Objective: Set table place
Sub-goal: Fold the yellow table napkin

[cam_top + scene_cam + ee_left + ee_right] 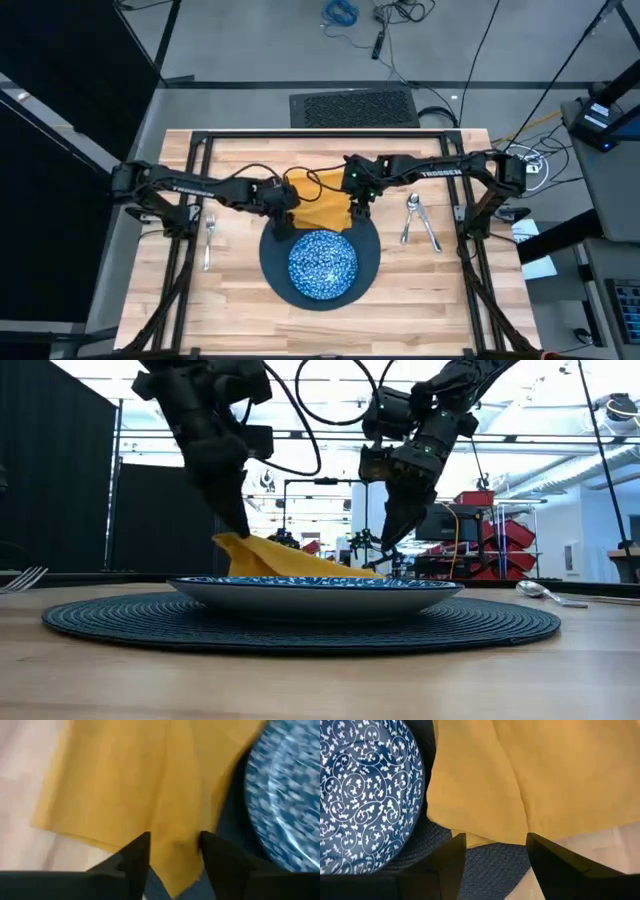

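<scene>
The table is pale wood planks inside a black frame. A dark round woven mat lies near the middle. A mustard-yellow napkin is partly lifted off the wood behind it (one edge over the mat). A fork rests to the left; a spoon and what looks like a knife lie crossed to the right.

Grey smooth floor beyond table, crossed by dark seam lines. Blue coiled cable and loose black cables lie on it. Dark perforated rectangular mat lies just past table's far edge. Black curtain panel fills room's left side in low view. Red storage bins on rack stand far right. Bright white ceiling light overhead. Grey desk with equipment stands beside table.
</scene>
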